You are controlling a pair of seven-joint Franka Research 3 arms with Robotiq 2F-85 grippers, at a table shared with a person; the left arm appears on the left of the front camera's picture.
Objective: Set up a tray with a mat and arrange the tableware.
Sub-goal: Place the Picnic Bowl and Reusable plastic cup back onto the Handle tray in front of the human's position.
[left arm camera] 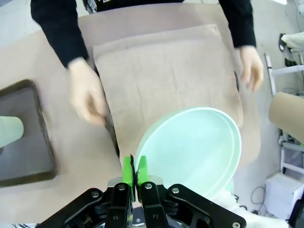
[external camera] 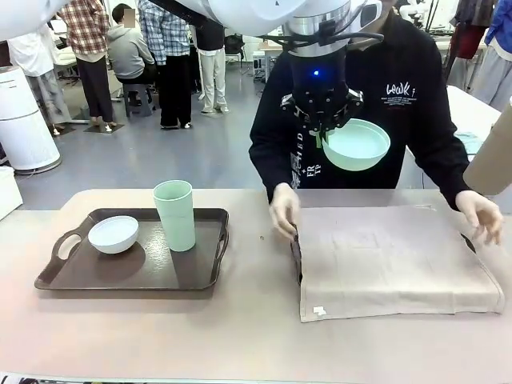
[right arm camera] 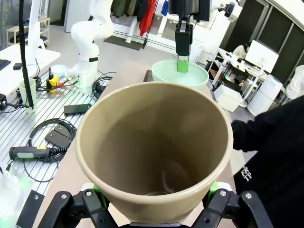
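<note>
The left gripper (external camera: 322,134) pinches the rim of the mint green bowl (external camera: 356,146), pads clamped on the thin wall. The bowl hangs to its right, held high above the table (external camera: 240,336). Beneath it lies the mat (external camera: 392,264) (draped over a dark tray (external camera: 298,260)), with a person's hand (external camera: 284,210) at one side and the other hand (external camera: 482,214) opposite. Down to its left, a brown tray (external camera: 120,276) carries the white bowl (external camera: 113,234) and mint green cup (external camera: 176,214). The right gripper (right arm camera: 154,192) clasps the taupe cup (right arm camera: 152,142) near its rim, jaws spread wide around it.

Lab: loose cables (right arm camera: 43,127) across slatted bench (right arm camera: 61,102), monitor (right arm camera: 264,52), people (external camera: 166,60) standing on open floor (external camera: 208,152).
</note>
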